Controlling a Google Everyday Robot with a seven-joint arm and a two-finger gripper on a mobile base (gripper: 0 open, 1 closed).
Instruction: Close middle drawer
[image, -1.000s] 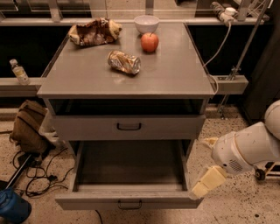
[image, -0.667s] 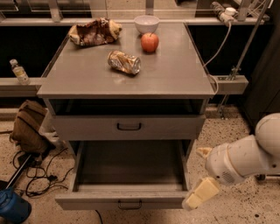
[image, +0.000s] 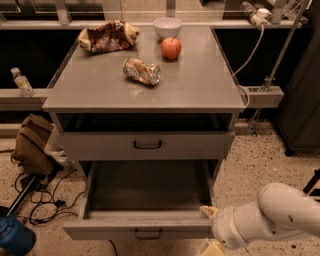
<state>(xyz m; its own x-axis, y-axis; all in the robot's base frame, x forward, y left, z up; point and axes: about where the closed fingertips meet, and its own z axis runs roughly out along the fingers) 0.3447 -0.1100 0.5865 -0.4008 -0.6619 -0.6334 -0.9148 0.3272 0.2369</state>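
Shifted left and lower since the last frame: my gripper (image: 209, 230) now sits at the front right corner of the middle drawer (image: 145, 192), jaws spread, gripping nothing. Drawer is pulled far out, handle (image: 148, 233) facing front. Top drawer (image: 147, 145) sits above it. Apple (image: 171, 48) and bowl (image: 167, 26) are on the tabletop (image: 200, 85).

No lettering, brand, number or sign can be read anywhere. The crumpled bag (image: 107, 36) at the upper left of the frame and the crushed can (image: 142, 71) at upper centre bear markings that cannot be made out, as does the small bottle (image: 22, 82) at the left edge. The middle drawer (image: 137, 230) front is unmarked, as is the gripper (image: 209, 229) at lower right, fingers apart
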